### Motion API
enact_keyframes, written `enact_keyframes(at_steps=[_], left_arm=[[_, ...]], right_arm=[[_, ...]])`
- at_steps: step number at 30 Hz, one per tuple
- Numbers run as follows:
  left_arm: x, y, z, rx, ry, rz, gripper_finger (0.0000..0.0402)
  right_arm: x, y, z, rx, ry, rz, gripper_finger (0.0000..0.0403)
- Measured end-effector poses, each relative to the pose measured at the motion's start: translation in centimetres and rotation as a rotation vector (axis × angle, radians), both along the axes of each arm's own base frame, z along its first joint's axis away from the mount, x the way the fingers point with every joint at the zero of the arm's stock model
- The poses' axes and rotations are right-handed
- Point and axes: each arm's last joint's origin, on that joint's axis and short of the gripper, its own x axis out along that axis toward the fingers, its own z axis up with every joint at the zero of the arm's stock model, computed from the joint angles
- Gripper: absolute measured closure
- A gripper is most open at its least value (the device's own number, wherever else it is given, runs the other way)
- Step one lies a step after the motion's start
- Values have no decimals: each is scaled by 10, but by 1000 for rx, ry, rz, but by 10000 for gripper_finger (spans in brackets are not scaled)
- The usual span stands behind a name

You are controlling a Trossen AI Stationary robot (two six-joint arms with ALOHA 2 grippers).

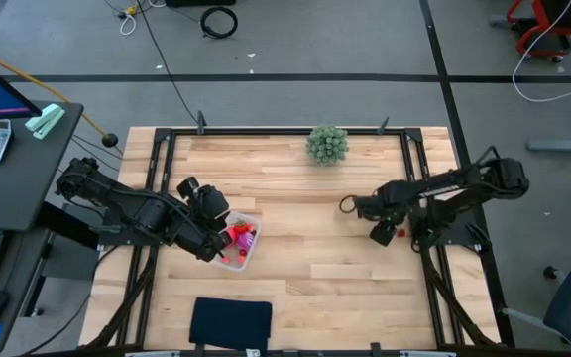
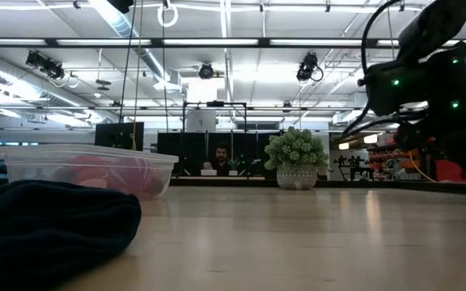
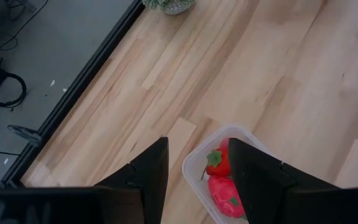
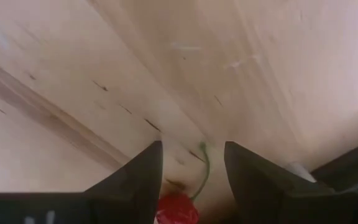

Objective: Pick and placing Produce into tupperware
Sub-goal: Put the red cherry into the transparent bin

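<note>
Low on the left half of the counter (image 1: 305,228), just ahead of the left gripper (image 1: 218,236): clear tupperware (image 1: 239,246), already loaded with produce. Inside, per left wrist view, a red berry with green stem (image 3: 218,163) and beside it a bigger pink-red piece (image 3: 227,196); from above, a purple-white ball (image 1: 249,238) showing among the reds. In the low view, tub seen side-on as a pale translucent wall with red shapes blurred behind it.

Left gripper poised over the tub's near edge, jaws apart at a moderate gap and empty, fingers (image 3: 148,174) well above the rim without touching the contents.

Across on the right side, well apart from the tub: right gripper (image 1: 385,232) angled down at the wood, a small red berry (image 1: 399,232) just beside its tip. Right wrist view: that berry (image 4: 176,210) lying on the boards between the two fingers (image 4: 138,180), thin green stem curling off it; jaws parted, flanking the berry, not closed on it.

Farther out: green bushy plant (image 1: 327,145) at the far edge, centre, in a pale pot. Dark flat pad (image 1: 230,323) at the near edge, below the tub; bulking dark in the low view's near left corner. Black metal frame (image 1: 157,178) bordering the wood on the sides.

Beyond the far edge, in the low view, a person (image 2: 220,155) seated in the room behind.
</note>
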Motion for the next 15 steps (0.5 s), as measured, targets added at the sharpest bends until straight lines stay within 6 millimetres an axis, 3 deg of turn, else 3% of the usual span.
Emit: enact_keyframes(at_steps=[5, 15], left_arm=[[0, 0, 0, -2, -5, 0, 230], [0, 0, 0, 0, -2, -3, 230]], right_arm=[[-5, -11, 0, 91, 26, -85, 222], [-6, -26, -2, 100, -14, -157, 222]])
